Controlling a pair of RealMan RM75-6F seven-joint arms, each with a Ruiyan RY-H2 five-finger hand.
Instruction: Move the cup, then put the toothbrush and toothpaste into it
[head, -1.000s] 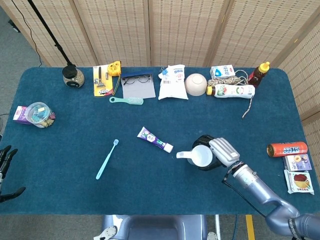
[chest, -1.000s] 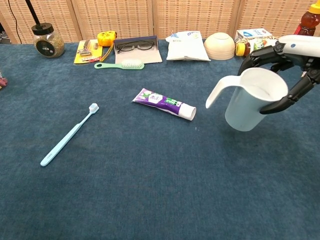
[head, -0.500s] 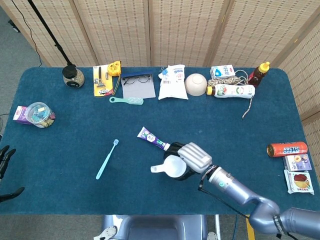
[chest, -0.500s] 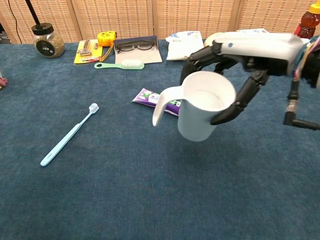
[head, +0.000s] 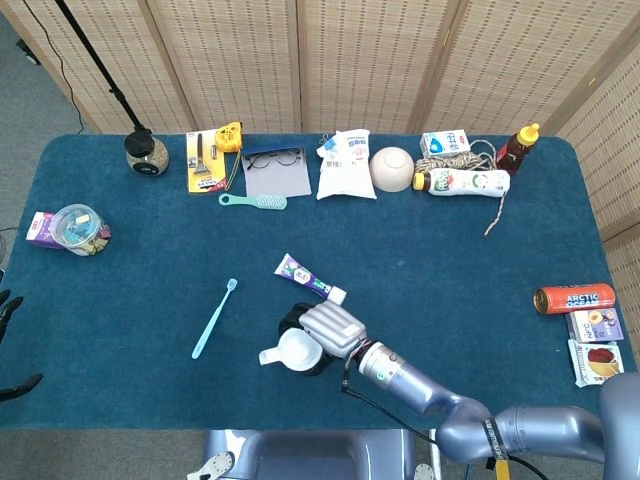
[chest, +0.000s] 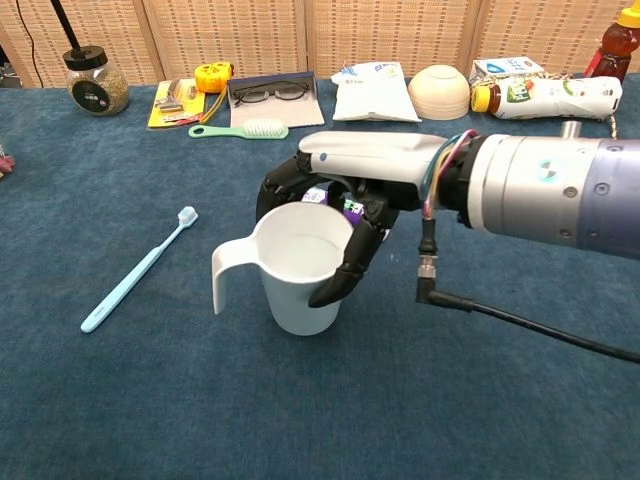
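Evidently the cup-moving step was in hand: the white cup (chest: 298, 268) was gripped by the right robot hand (chest: 335, 215), just in front of the toothpaste (head: 311, 279), the toothbrush (chest: 138, 270) further left. Setting down and release were judged next.

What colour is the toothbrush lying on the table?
The toothbrush is light blue with a white bristle head; the chest view shows it best.
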